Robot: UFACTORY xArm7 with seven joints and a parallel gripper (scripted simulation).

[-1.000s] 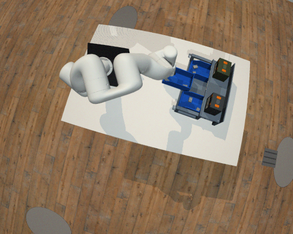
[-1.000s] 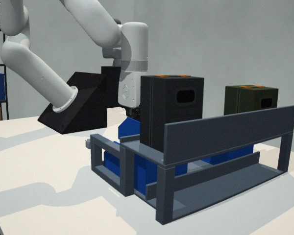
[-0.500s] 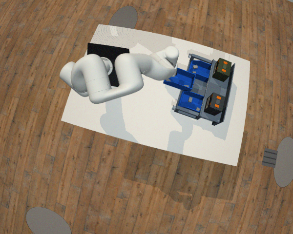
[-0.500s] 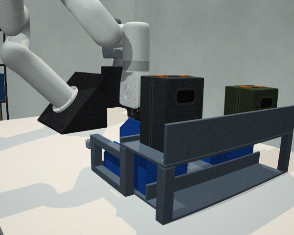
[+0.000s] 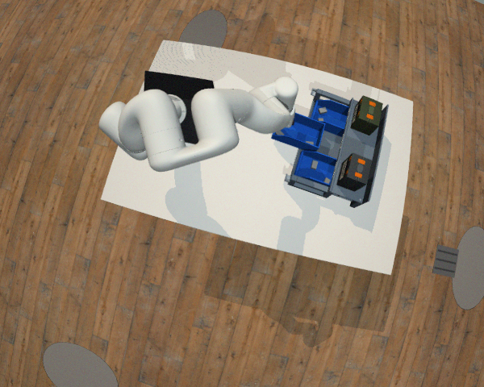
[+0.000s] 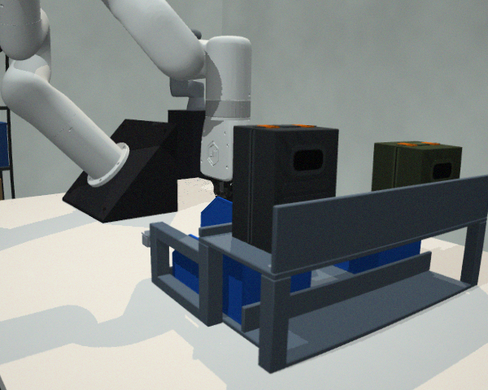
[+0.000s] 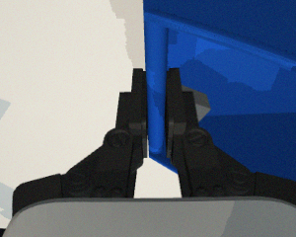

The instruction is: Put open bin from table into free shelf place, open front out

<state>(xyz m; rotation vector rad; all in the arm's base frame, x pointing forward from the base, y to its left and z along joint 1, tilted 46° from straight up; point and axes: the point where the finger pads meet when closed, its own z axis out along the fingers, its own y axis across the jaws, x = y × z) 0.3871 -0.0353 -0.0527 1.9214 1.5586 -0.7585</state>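
My gripper (image 7: 155, 88) (image 6: 224, 191) is shut on a side wall of the blue open bin (image 5: 301, 131) (image 6: 215, 211) (image 7: 234, 93). In the top view the arm's wrist hides the fingers. The bin hangs at the shelf's (image 5: 356, 137) (image 6: 378, 218) front, partly over the front lip, its rear end towards the free middle place (image 5: 331, 144). A grey part (image 7: 201, 101) lies inside it. Two other blue bins (image 5: 331, 112) (image 5: 317, 166) stand on either side of that place, with grey parts in them. From behind they show low in the shelf (image 6: 240, 285) (image 6: 383, 256).
A black box (image 5: 355, 170) (image 6: 284, 180) and a green box (image 5: 369, 114) (image 6: 416, 166) stand on the shelf's top board, over the bins' rear ends. The arm's black base block (image 5: 171, 87) (image 6: 139, 167) stands at the table's far side.
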